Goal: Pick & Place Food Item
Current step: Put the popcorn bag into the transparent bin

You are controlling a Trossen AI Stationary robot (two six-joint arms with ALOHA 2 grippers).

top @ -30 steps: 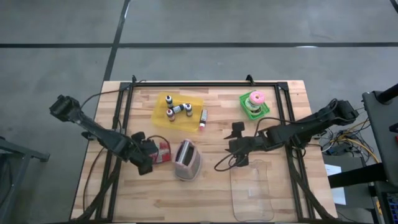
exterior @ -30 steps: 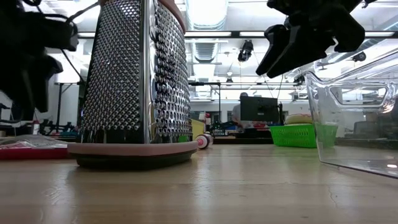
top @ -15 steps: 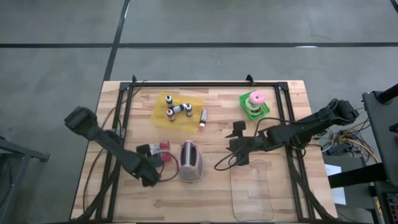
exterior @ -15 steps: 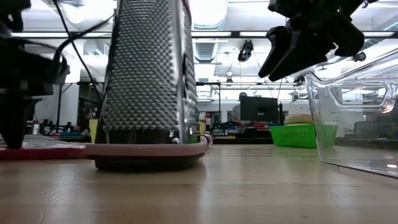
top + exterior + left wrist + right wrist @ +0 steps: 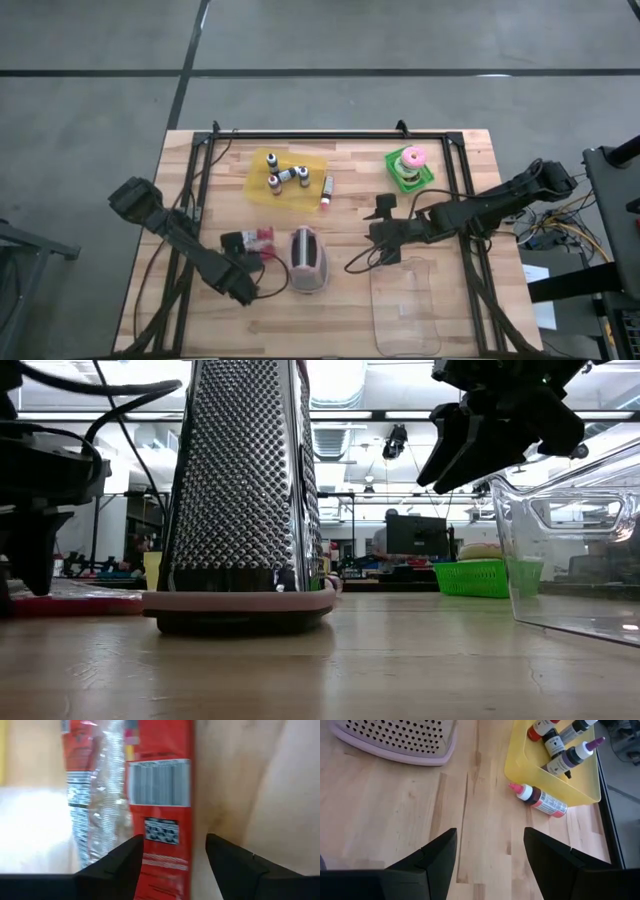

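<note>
While the right arm waits mid-table, the left gripper (image 5: 238, 285) sits low at the near-left part of the table (image 5: 350, 310), just near of the red snack packet (image 5: 256, 238). Left wrist view: both dark fingers (image 5: 117, 865) straddle the packet's red edge (image 5: 162, 795), jaws parted with the packet end between them; can't tell if the pads are actually touching it. Packet lies flat on the wood, left of the grater (image 5: 308, 260) and close to it.

Grater stands upright on its pink base, roughly centre-left, near side of the yellow tray (image 5: 262, 185). Tray holds several small bottles (image 5: 287, 177); one more bottle with a pink cap (image 5: 325, 192) lies on the table just right of the tray.

Right gripper (image 5: 381, 236) hovers above the table right of the grater, jaws wide, nothing between them. Clear plastic container (image 5: 405, 305) sits near-right, just near of that gripper. Green basket (image 5: 410, 176) with a pink-frosted donut (image 5: 413, 156) is at the far right.
</note>
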